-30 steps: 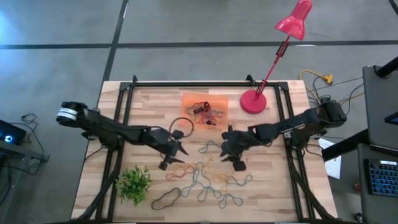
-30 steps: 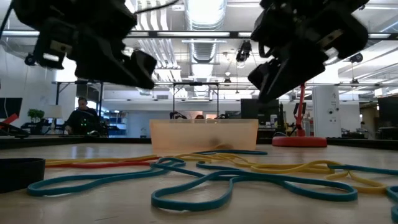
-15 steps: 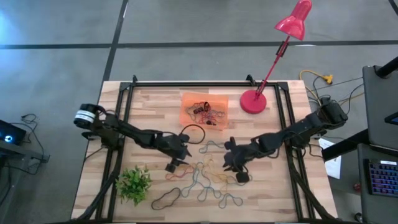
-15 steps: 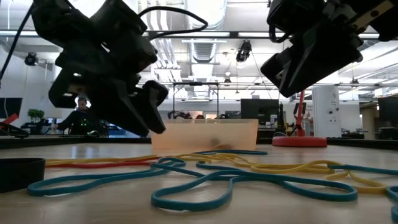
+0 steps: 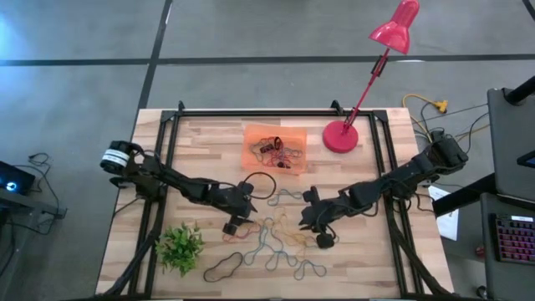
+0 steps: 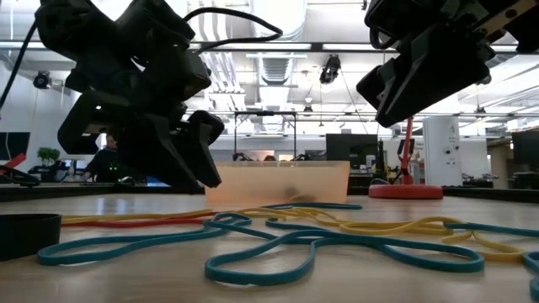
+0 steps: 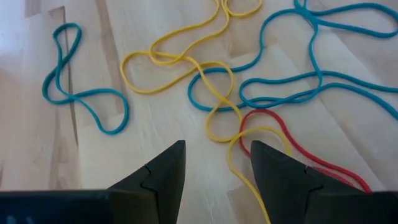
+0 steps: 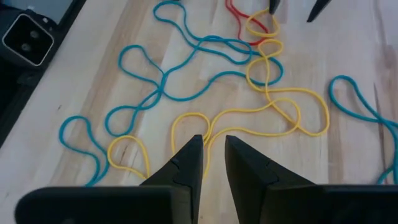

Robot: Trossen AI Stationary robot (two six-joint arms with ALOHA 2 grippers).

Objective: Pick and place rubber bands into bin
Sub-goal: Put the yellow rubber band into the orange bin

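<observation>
Many rubber bands [image 5: 272, 238], blue, yellow and red, lie tangled flat on the wooden table near its front. The orange bin [image 5: 251, 134] stands behind them with several bands inside. My left gripper [image 7: 214, 155] hangs open, low over the pile's left part, with a yellow band [image 7: 233, 152] on the table below the gap. My right gripper [image 8: 213, 152] hovers higher over the pile's right part. Its fingers are a narrow gap apart, and yellow loops [image 8: 193, 121] lie beneath them. Neither gripper touches a band.
A small green plant [image 5: 180, 247] stands at the front left. One black band [image 5: 224, 267] lies near the front edge. A red lamp's base [image 5: 340, 136] sits right of the bin. Black frame rails run along both table sides.
My left gripper has sunk toward the table over the left part of the pile. My right gripper has moved toward the near edge over the pile's right part, keeping its height. The bands lie as before.
</observation>
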